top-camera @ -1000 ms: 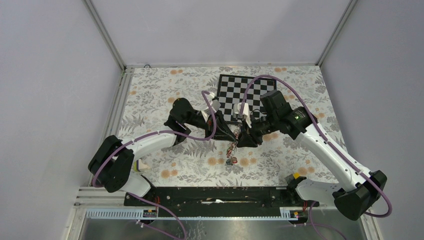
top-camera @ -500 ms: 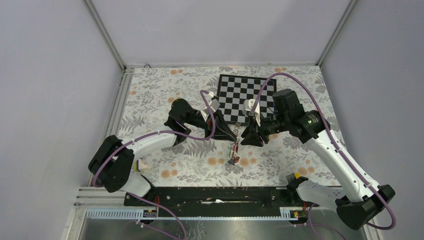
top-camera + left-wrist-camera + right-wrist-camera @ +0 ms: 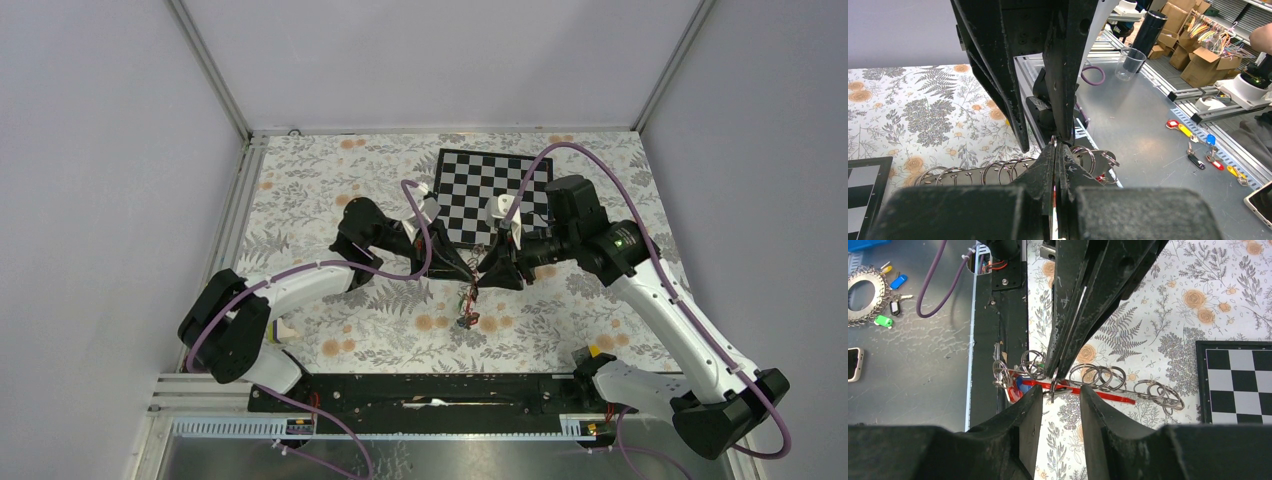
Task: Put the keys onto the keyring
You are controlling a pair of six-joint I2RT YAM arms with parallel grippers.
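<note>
The keyring (image 3: 1108, 396) (image 3: 468, 300) is a long strip, red on this side, carrying several split rings; it hangs between the two grippers. My left gripper (image 3: 1055, 145) is shut on one small ring (image 3: 1054, 376) of it at its very tips. A red-tagged key (image 3: 1010, 392) and a blue-tagged key (image 3: 1020, 384) hang at the strip's lower end. My right gripper (image 3: 1060, 394) is open, its fingers on either side of that pinched ring and a short metal piece, not touching them. In the top view both grippers meet tip to tip (image 3: 478, 270).
A checkerboard (image 3: 490, 185) lies behind the grippers. A yellow-and-white block (image 3: 282, 330) sits by the left arm's base. The black rail (image 3: 430, 385) runs along the near edge. Off the table, spare keys and a ring disc (image 3: 865, 295) lie on a grey bench.
The right arm's wrist swung back to the right, then its gripper edged in again toward the left gripper with wider jaws. The left gripper stayed shut and still; the hanging strip swayed slightly.
</note>
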